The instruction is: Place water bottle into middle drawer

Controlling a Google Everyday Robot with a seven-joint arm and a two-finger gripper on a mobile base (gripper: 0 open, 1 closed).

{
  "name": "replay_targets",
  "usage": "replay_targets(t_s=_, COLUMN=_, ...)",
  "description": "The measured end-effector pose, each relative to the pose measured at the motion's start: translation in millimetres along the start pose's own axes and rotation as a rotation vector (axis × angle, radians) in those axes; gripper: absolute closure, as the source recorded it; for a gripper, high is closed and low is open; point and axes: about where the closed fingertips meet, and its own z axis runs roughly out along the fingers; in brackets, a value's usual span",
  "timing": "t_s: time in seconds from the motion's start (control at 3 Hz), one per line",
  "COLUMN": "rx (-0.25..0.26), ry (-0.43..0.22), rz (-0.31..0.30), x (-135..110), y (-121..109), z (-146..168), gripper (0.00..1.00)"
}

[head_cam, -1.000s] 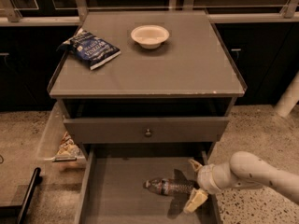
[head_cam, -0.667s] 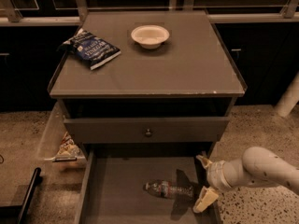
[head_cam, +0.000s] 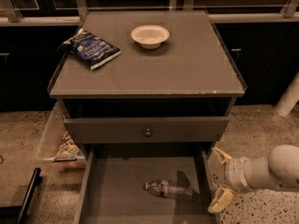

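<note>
The water bottle (head_cam: pixel 167 189), clear with a red-and-blue label band, lies on its side on the flat grey floor of the open middle drawer (head_cam: pixel 117 195). My gripper (head_cam: pixel 221 178) is open and empty. It hangs just outside the drawer's right wall, to the right of the bottle and apart from it. Its two pale fingers (head_cam: pixel 220 200) are spread, one above the other.
The cabinet top (head_cam: pixel 187 64) holds a blue snack bag (head_cam: pixel 92 48) and a white bowl (head_cam: pixel 150 35). A closed drawer front with a round knob (head_cam: pixel 148 132) sits above the open drawer. A clear bin (head_cam: pixel 58 141) with a snack hangs at the cabinet's left. A white post (head_cam: pixel 289 97) stands at right.
My gripper has drawn back to the right, out over the drawer's right wall. The bottle stays lying in the drawer.
</note>
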Motion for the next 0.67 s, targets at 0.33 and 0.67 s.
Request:
replay_targets(t_s=0.33, rx=0.05, ry=0.006, rz=-0.047, x=-19.3, y=2.4, z=-29.4, gripper=0.0)
replay_targets(t_s=0.67, rx=0.055, ry=0.008, rz=-0.05, x=-20.2, y=2.0, z=-32.1, gripper=0.0)
